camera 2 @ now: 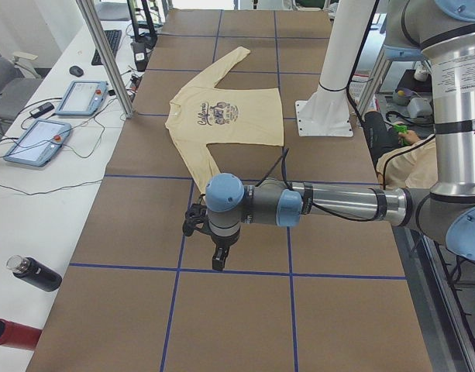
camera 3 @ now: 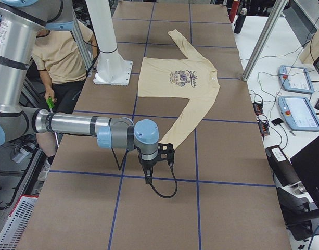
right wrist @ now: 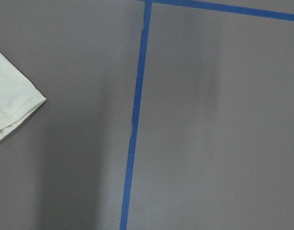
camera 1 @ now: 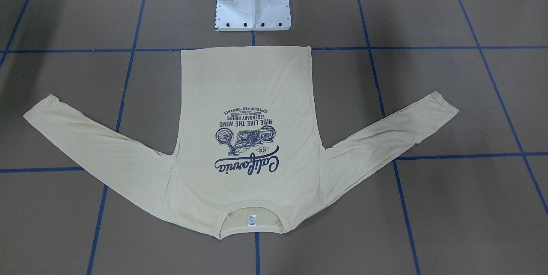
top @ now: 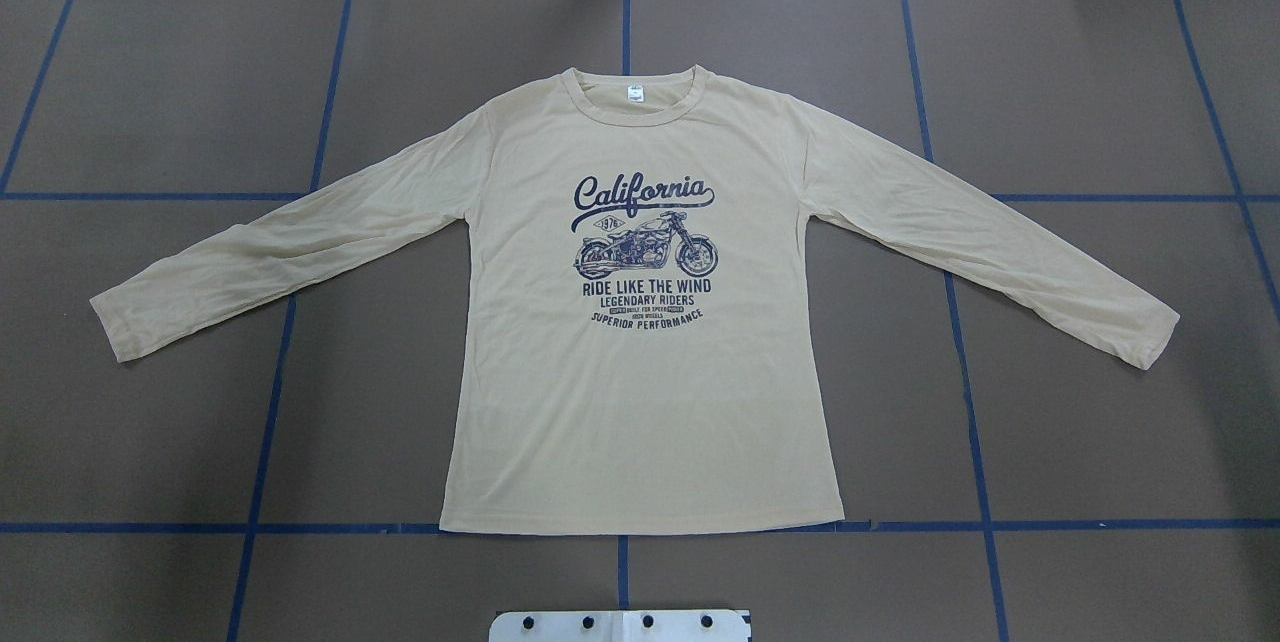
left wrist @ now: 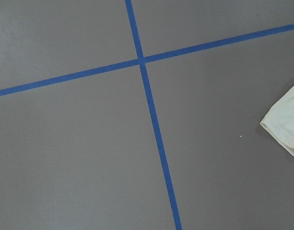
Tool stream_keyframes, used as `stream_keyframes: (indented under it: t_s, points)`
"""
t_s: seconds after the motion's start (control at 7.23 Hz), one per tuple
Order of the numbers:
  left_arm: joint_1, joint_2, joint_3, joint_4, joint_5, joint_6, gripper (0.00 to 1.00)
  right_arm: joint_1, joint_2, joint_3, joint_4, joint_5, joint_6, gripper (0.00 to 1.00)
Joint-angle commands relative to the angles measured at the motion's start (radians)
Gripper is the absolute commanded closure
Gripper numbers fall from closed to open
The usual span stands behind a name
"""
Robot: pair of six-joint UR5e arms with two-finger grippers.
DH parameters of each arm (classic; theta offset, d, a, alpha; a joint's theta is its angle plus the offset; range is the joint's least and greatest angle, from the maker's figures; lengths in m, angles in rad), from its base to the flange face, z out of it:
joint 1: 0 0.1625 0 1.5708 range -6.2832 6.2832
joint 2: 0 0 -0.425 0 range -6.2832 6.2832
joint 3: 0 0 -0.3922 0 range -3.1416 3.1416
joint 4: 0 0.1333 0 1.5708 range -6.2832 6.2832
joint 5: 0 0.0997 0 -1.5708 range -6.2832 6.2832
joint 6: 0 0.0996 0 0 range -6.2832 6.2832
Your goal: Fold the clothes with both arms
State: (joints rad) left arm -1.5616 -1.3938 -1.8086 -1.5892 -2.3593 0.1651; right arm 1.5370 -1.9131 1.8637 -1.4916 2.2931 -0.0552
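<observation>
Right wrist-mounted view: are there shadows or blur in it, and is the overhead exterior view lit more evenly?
Right wrist-mounted view: sharp, the sleeve cuff shows its hem line, but soft dark bands of shadow cross the table. Overhead exterior view: lit evenly, with no glare, and the print on the T-shirt reads clearly.

You'll see two silver-grey tubular arms, the left arm and the right arm, each with a rounded light-blue joint cap just above its black fingers. A black cable loops beside the fingers. The white pedestal has dark bolt holes along its foot.
</observation>
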Motion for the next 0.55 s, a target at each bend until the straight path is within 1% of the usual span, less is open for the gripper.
stream_keyframes:
  t_s: [0.0,0.28,0.41]
  points:
    - [0.002,-0.001,-0.018,-0.005,0.000,0.002,0.00,0.000,0.002,0.000,0.001,0.000,0.000,0.00]
    - [0.002,-0.001,-0.023,-0.070,0.000,0.002,0.00,0.000,0.002,0.000,0.001,0.000,0.000,0.00]
    - [0.002,-0.001,-0.014,-0.125,0.000,0.002,0.00,0.000,0.005,0.000,0.001,0.000,0.002,0.00]
